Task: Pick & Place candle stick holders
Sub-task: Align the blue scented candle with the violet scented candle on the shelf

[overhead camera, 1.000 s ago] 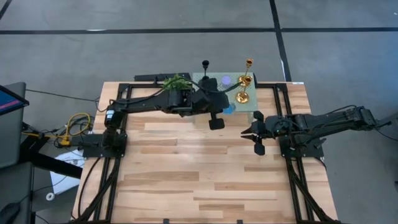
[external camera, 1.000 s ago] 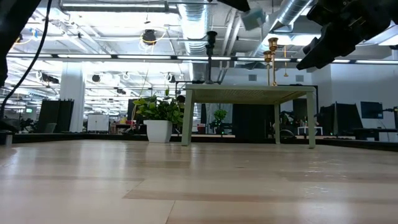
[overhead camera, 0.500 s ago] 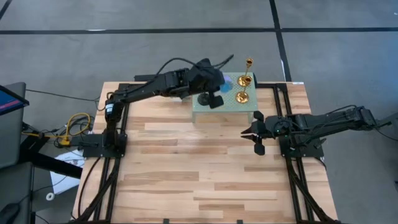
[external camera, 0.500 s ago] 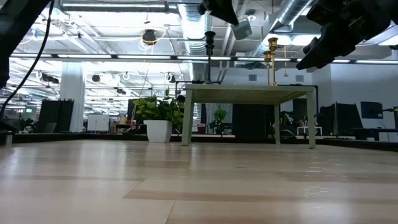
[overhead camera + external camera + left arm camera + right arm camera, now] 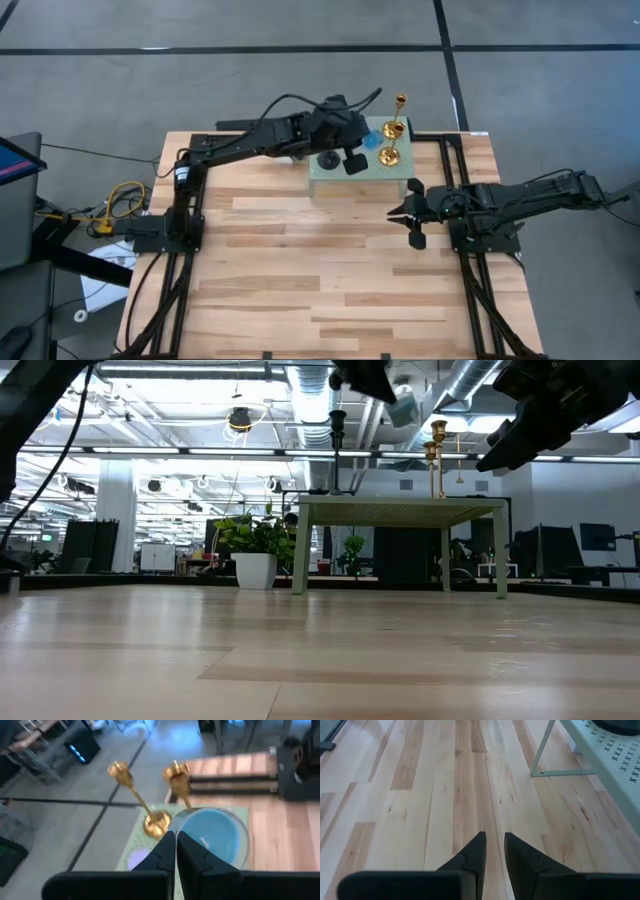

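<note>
My left gripper [image 5: 352, 158] hangs over the small green table [image 5: 400, 183] at the far middle, shut on a low round blue holder [image 5: 368, 141], which also shows in the left wrist view [image 5: 215, 837]. Two gold stemmed holders [image 5: 398, 104] [image 5: 390, 152] stand on their round bases on the table's right part. A black stemmed holder [image 5: 328, 160] stands on its left part. A purple patch [image 5: 134, 857] shows on the table below my fingers. My right gripper [image 5: 400, 212] waits above the wood in front of the green table's right end, narrowly open and empty. My left gripper pinches the blue holder's rim [image 5: 181, 822] on the side nearest the wrist, one finger outside the bowl and one inside. The fingers slant down from the table's left. The holder is lifted clear above the green table, tilted [image 5: 405, 405].
The green table stands on thin legs [image 5: 300, 550] on the wooden tabletop [image 5: 300, 270]. Its perforated top [image 5: 615, 755] and one leg show in the right wrist view. Black frame rails [image 5: 470, 290] run along both sides.
My left gripper has carried the blue holder from in front of the green table toward the far edge, over the table top, then a little toward the right. The holder has stayed lifted clear. The left arm now covers the table's far left part.
</note>
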`<state>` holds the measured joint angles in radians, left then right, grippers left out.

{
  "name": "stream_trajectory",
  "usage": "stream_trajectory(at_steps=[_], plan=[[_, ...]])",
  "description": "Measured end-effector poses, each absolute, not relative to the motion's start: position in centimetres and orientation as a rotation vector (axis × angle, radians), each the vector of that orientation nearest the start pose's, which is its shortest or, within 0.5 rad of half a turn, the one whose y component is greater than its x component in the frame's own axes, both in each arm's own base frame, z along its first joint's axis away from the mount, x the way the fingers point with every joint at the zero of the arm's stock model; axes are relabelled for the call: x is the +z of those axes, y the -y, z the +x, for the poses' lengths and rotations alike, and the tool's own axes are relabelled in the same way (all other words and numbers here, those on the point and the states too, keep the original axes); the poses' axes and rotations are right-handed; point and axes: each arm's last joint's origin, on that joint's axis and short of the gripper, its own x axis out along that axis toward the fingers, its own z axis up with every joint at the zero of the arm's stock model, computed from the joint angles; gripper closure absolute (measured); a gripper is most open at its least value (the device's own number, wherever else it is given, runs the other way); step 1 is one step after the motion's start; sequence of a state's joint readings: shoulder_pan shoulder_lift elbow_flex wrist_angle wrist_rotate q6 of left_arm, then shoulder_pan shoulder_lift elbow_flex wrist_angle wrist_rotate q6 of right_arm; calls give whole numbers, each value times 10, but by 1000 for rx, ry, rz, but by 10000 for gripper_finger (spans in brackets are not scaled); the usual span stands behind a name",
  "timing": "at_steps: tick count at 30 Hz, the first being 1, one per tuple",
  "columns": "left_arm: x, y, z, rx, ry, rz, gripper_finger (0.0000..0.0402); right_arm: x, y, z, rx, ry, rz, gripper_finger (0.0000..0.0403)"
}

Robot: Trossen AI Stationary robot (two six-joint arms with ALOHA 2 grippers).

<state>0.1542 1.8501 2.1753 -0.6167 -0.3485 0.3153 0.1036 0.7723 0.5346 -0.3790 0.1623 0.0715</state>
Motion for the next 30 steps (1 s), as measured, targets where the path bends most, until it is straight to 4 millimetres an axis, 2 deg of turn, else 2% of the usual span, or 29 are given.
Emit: stream_trajectory(at_steps=[10,17,23,30], plan=[[441,-77,407,310,-457,360,396,233,-12,162,-79,-604,-12,342],[432,-99,411,298,-472,338,396,233,-12,161,-79,-611,-13,342],[431,-121,408,324,-461,308,396,232,-12,161,-79,-614,-17,342],[435,-122,408,277,-417,284,396,232,-12,161,-76,-613,-33,342]])
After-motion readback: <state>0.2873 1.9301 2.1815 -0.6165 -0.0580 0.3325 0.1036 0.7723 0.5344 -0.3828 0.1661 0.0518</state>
